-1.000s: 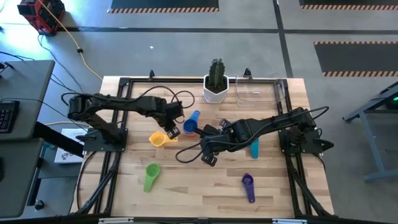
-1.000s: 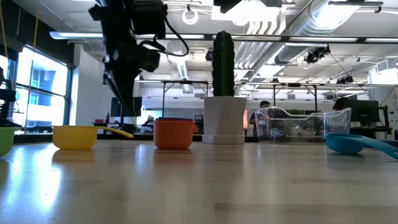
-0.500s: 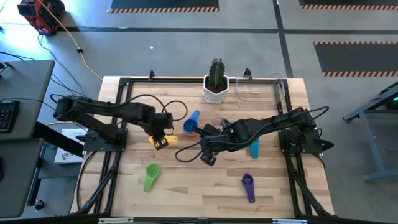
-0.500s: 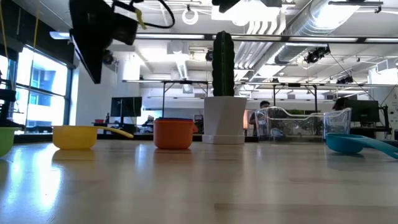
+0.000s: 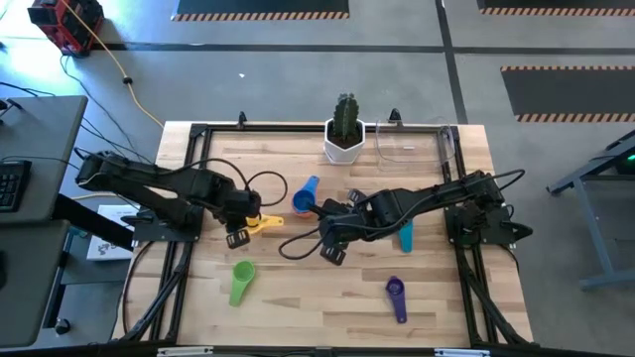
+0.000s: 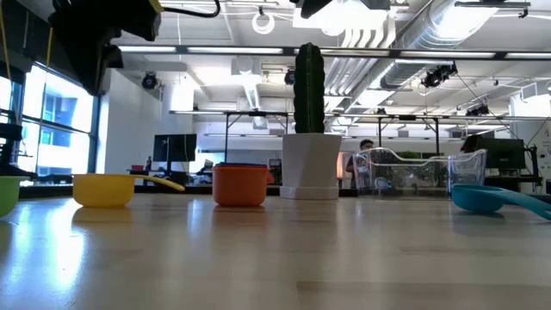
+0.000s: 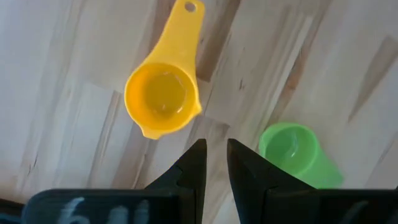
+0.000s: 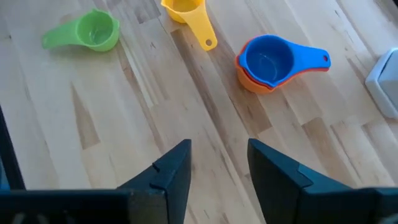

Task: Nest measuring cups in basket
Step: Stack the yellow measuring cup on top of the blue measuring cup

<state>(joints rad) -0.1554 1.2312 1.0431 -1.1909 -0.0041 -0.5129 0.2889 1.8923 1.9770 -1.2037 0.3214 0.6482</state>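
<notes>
Five cup groups lie loose on the table: the blue cup nested in the orange-red cup, the yellow cup, green cup, teal cup and purple cup. None is in the basket, which sits at the far edge beside the cactus pot. With fingers nearly closed on nothing, the left claw hovers just beside the yellow cup; descending like that could knock it away. Over mid-table, the right claw waits, released. Carrying cups to the basket risks clipping the pot.

wooden table, measuring cups, cactus pot
</notes>
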